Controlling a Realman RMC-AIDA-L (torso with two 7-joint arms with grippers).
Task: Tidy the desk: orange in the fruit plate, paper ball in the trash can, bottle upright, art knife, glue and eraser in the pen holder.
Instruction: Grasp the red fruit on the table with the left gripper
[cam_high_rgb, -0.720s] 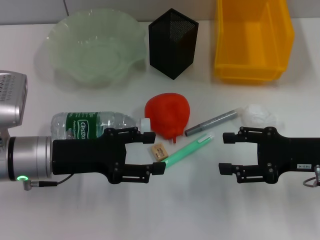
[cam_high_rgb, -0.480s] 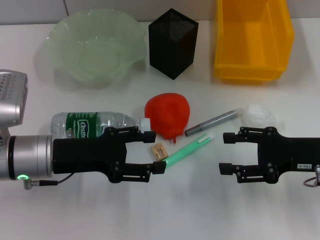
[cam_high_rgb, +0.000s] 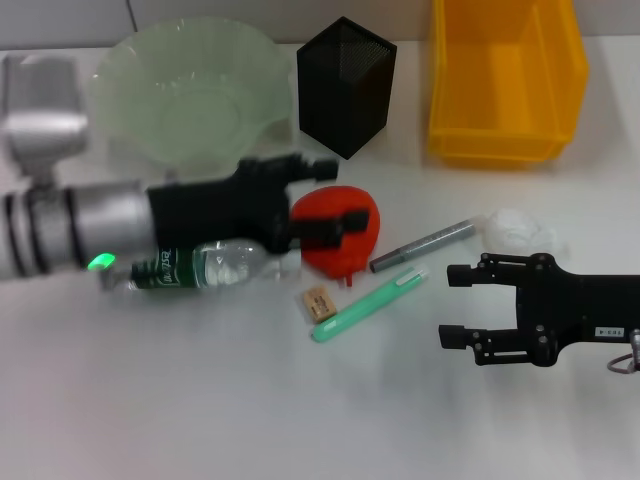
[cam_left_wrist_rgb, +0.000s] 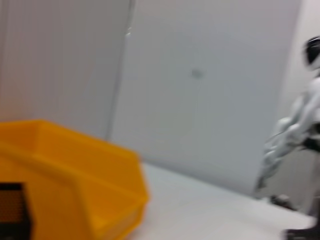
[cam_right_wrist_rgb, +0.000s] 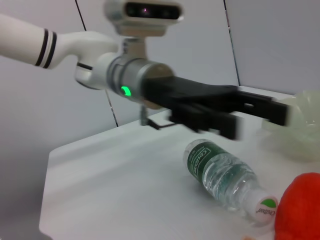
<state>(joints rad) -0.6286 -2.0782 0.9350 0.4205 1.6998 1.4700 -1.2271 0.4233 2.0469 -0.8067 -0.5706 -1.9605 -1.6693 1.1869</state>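
The right gripper (cam_high_rgb: 458, 306) is being held low over the near right part of the white table (cam_high_rgb: 200, 420), its two black fingers spread wide apart with nothing between them. Just to its left, a green art knife (cam_high_rgb: 368, 303) is lying diagonally, with a small tan eraser (cam_high_rgb: 318, 302) just beside its near end and a grey glue stick (cam_high_rgb: 425, 245) lying just beyond its far end. A crumpled white paper ball (cam_high_rgb: 516, 230) is resting just beyond the right gripper, near the glue stick's right end. On the left, a clear water bottle (cam_high_rgb: 205, 268) with a green label is lying on its side, its white cap pointing right toward the orange (cam_high_rgb: 340, 232), which is sitting near the table's middle. The left gripper (cam_high_rgb: 335, 195) is being held above the bottle and reaching over the orange's left part; its fingers are parted and nothing is being gripped. Farther back, a pale green glass fruit plate (cam_high_rgb: 190, 95) is standing at the far left, a black mesh pen holder (cam_high_rgb: 346, 85) beside it at the far centre, and a yellow bin (cam_high_rgb: 505, 80) at the far right.
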